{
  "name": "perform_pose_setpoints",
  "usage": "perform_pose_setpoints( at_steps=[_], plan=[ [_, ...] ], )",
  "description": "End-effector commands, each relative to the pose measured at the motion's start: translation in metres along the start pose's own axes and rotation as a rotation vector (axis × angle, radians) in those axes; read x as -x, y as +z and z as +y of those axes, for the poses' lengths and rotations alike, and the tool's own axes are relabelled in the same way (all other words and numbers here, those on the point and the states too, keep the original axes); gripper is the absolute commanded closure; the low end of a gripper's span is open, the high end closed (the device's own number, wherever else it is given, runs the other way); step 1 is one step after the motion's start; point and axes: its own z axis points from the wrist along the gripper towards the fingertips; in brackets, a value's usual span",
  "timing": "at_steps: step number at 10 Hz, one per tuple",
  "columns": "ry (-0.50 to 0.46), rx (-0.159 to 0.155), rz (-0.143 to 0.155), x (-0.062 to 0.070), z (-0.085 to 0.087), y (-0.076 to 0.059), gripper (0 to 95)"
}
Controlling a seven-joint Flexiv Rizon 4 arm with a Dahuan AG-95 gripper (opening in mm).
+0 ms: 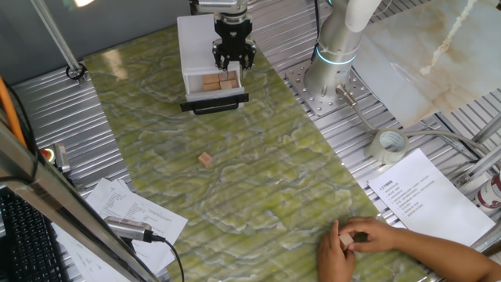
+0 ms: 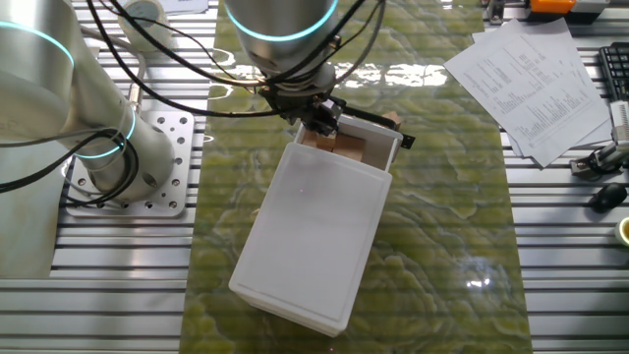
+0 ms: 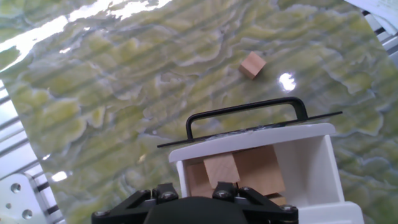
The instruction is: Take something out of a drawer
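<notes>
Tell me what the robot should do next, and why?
Probably lower a little and close on a wooden block. The gripper hangs right over the open drawer, the blocks lie under it, and nothing shows it gripping one.

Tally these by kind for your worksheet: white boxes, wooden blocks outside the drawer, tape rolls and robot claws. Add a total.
White box: 1
Wooden blocks outside the drawer: 2
Tape roll: 1
Claw: 1
Total: 5
</notes>
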Motion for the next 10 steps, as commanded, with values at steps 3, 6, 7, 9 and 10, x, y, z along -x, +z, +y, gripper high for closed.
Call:
perform_pose_setpoints(
  at_steps=[3,6,7,9,10],
  plan=[
    [-0.009,-0.003,-0.002,-0.0012,-0.0017,0.0015,57.0],
    [-0.024,0.000,-0.018,-0.0012,-0.0017,0.0015,57.0],
    [-0.024,0.000,-0.017,-0.0012,-0.0017,0.0015,57.0],
    [-0.020,-0.001,-0.016,-0.0014,-0.0017,0.0015,57.0],
    [-0.023,-0.001,-0.016,-0.0019,-0.0019,0.0016,57.0]
  ],
)
